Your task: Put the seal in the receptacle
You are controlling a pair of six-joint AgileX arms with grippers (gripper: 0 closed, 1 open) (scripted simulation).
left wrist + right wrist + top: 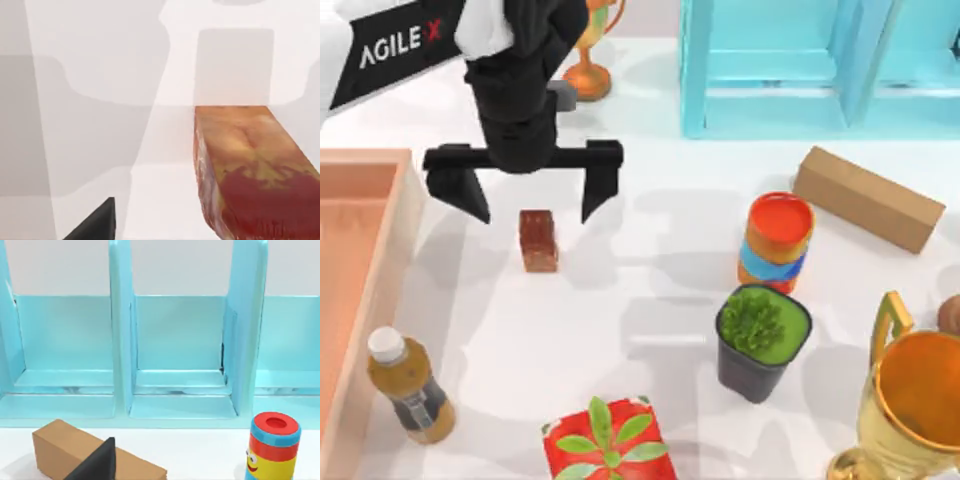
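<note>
The seal (538, 240) is a small reddish-brown block standing on the white table, left of centre. My left gripper (534, 206) hangs open just behind and above it, its two black fingers spread wide to either side and not touching it. In the left wrist view the seal (250, 170) appears close up beside one black fingertip (95, 227). The receptacle (398, 250), a light-wood tray with an orange-pink inside, lies at the table's left edge. My right gripper (97, 465) faces the turquoise cabinet, away from the seal.
A turquoise cabinet (790, 70) stands at the back, a gold trophy (590, 60) to its left. A tan box (865, 198), striped can (778, 240), potted plant (763, 335) and big trophy (910, 410) fill the right. A bottle (408, 385) and red box (605, 440) sit in front.
</note>
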